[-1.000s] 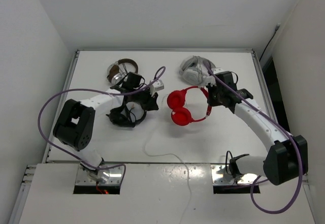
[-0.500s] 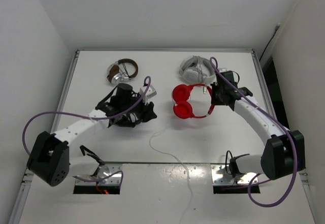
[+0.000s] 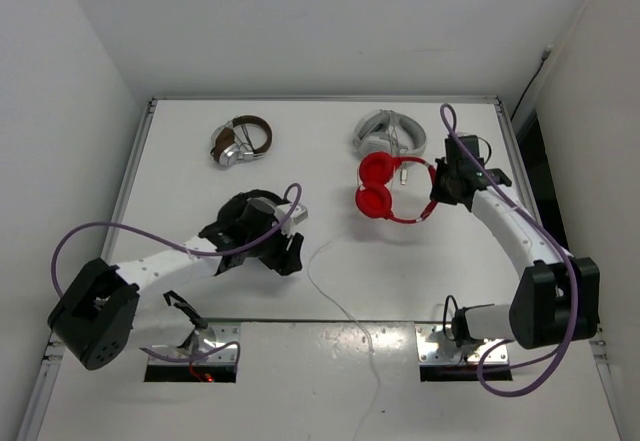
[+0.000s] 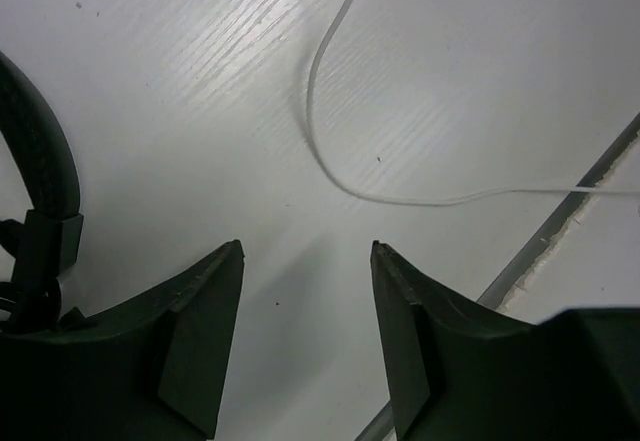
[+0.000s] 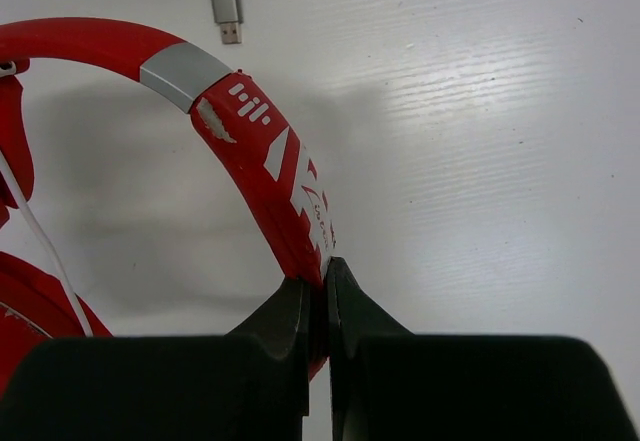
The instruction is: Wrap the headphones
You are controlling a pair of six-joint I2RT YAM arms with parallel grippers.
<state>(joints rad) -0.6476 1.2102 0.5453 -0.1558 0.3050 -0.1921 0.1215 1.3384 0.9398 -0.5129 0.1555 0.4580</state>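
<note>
The red headphones [image 3: 383, 189] are held up above the far right part of the white surface [image 3: 170, 191], earcups toward the middle and the headband arching out to the right. The right claw [image 3: 438, 199] is clenched on that headband [image 5: 262, 139], its fingertips pinching the red band edge-on near the lower end of the arc.

The thin white cable [image 3: 322, 279] trails from the earcups toward the near edge, curving left and then right. Its long run goes roughly far to near, between the two arms. The left claw [image 3: 288, 257] is released, fingers spread over bare surface, and the cable's bend [image 4: 318, 131] sits just ahead of it and slightly right. I'd judge the left arm is clearly the nearer one to gather the slack while the right holds the band.

The headband carries a white logo of short bars and a run of white stylised lettering I can't read, beside a grey-silver insert. A black headphone band [image 4: 45, 166] edges the left wrist view. White-grey headphones [image 3: 385, 133] sit just beyond the red pair, and a brown and silver pair [image 3: 240, 141] lies at the far left.
</note>
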